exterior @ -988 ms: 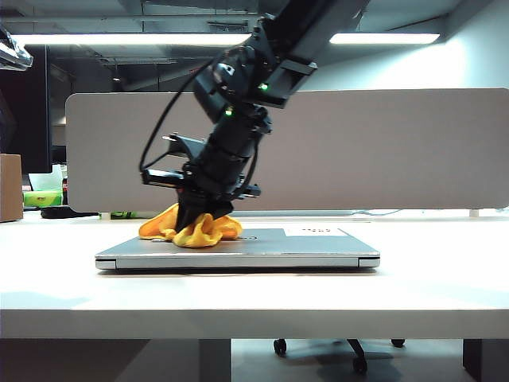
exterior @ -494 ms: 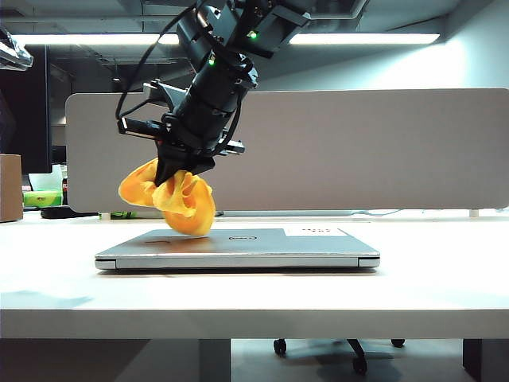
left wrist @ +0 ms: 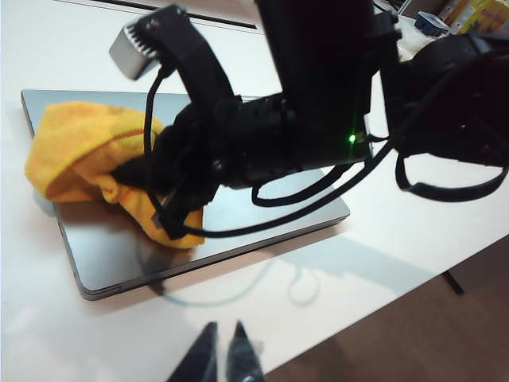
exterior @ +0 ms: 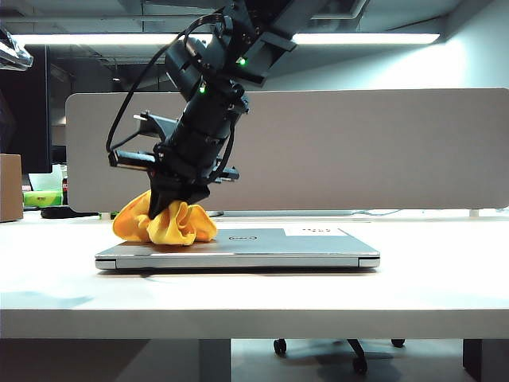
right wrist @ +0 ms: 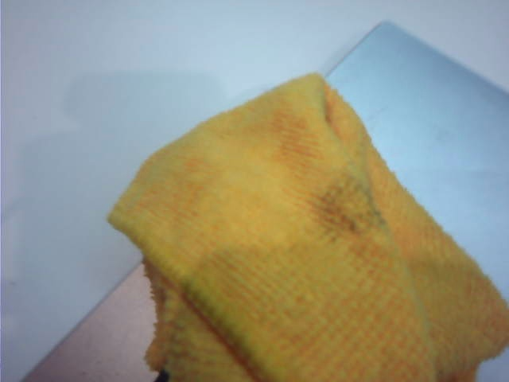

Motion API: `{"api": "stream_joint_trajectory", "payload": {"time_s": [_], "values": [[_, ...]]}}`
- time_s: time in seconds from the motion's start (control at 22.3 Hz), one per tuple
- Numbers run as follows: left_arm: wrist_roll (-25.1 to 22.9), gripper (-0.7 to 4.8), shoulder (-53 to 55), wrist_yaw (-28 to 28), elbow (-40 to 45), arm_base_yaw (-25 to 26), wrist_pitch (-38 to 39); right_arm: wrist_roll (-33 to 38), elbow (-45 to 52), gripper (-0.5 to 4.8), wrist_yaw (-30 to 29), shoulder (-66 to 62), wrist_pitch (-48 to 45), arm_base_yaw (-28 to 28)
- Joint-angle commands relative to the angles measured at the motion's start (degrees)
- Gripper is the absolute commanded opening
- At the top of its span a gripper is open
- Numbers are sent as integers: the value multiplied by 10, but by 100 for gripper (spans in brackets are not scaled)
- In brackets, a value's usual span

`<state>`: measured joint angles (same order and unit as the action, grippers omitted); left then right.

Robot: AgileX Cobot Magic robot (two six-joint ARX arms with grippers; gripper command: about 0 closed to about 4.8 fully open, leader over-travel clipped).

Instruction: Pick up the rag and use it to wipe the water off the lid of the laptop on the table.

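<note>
Table (exterior: 445,278): wide white top with a thick front edge, carrying the laptop; a grey divider panel (exterior: 382,151) with rounded corners stands behind it.

Laptop (exterior: 318,253): thin, silver-grey, rounded corners, shut and lying flat near the middle of the table. Lid (exterior: 270,239): flat silver metal panel, bearing a small dark oval logo (exterior: 238,237) and a white sticker with red print (exterior: 316,231) toward the exterior view's right. No droplets can be made out on the metal.

Rag (exterior: 163,224): soft orange-yellow cloth, bunched in loose folds, resting on the lid at the laptop's left end in the exterior view, partly overhanging the corner. In the right wrist view the rag (right wrist: 302,263) fills most of the picture, with a darker patch near its middle, lying over the lid's edge.

Right gripper (exterior: 169,205): black, pointing down at a tilt from an arm that reaches across to the exterior view's left; closed on the top of the rag, pressing it onto the lid.

Left gripper (left wrist: 223,358): only the dark fingertips show, close together with a narrow gap, above the bare table near its front edge, well apart from the laptop, holding nothing.

Cardboard box (exterior: 9,187): brown, at the far left edge.
</note>
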<state>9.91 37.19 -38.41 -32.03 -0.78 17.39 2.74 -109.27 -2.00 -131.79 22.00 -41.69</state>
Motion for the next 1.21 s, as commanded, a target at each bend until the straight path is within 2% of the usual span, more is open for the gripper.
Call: {"api": "stream_joint_trajectory", "payload": {"time_s": [0.04, 0.18, 0.31, 0.54, 0.76, 0.99, 1.21], "values": [[-1, 22, -2, -2, -2, 0, -7, 0, -1, -8, -2, -11, 28, -1], [-1, 22, -2, -2, -2, 0, -7, 0, -2, -8, 7, -17, 63, 3], [-1, 22, -2, -2, -2, 0, -7, -26, -2, -8, 101, -14, 127, 9], [-1, 22, -2, -2, -2, 0, -7, -75, -2, -8, 193, -12, 191, 22], [-1, 22, -2, -2, -2, 0, -7, -111, -2, -8, 261, 5, 282, 39], [-1, 22, -2, -2, -2, 0, -7, -151, -2, -8, 311, 66, 290, 50], [-1, 22, -2, -2, -2, 0, -7, -226, -3, -8, 342, 95, 317, 55]]}}
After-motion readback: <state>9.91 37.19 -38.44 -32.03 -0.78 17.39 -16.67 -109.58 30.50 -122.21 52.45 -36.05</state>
